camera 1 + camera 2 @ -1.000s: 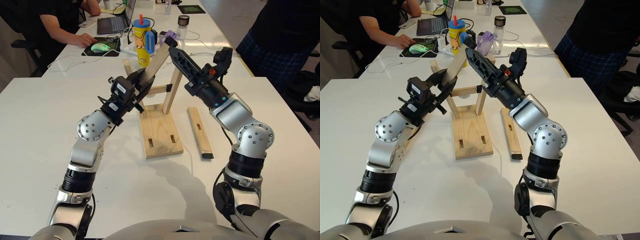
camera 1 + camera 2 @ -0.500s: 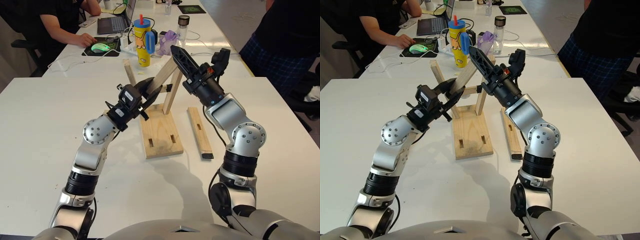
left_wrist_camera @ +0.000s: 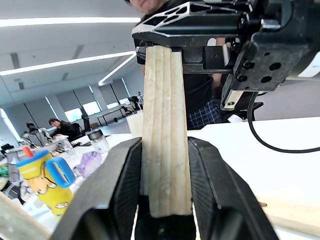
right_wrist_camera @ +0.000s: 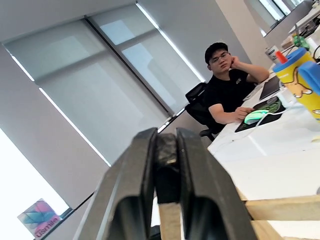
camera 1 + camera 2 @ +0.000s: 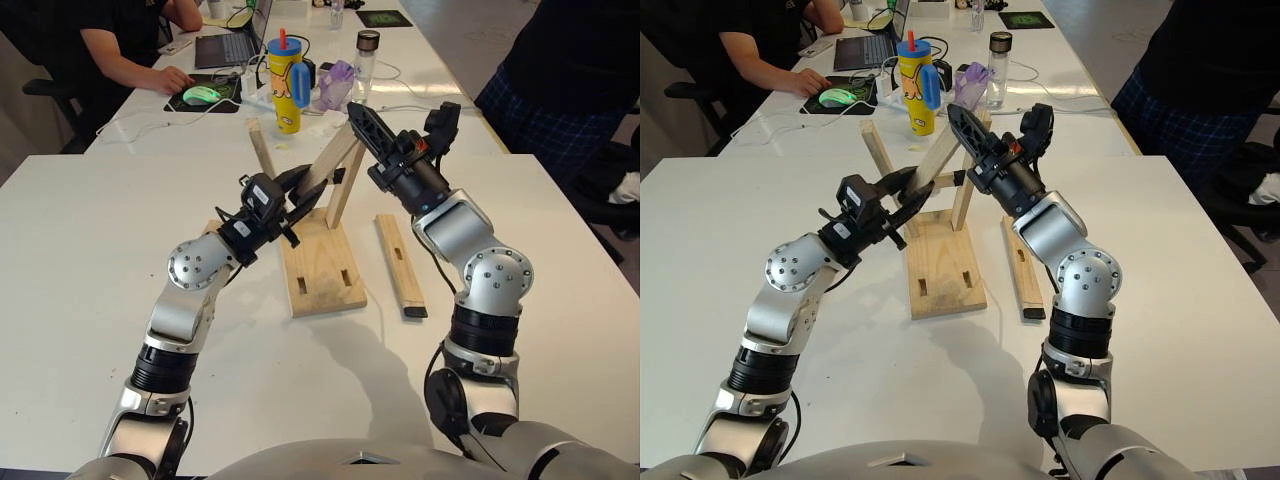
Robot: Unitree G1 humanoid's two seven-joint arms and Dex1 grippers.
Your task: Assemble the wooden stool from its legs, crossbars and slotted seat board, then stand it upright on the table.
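Tabletop (image 5: 80,250): plain white.
Seat board (image 5: 322,262): pale natural wood with dark slots.
Leg (image 5: 330,160): the same pale wood, with straight grain stripes running lengthwise.
Loose bar (image 5: 399,262): pale wood, black at the near end.
Left hand (image 5: 302,183) and right hand (image 5: 358,112): matt black.
Cup (image 5: 285,85): yellow, with a blue handle and a red straw.
Mouse (image 5: 200,95): glowing green.

Four legs (image 5: 400,262), two crossbars (image 5: 318,178), one seat board (image 5: 325,272).

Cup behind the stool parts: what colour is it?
The cup is yellow with a blue handle and red straw; best in the left eye view.
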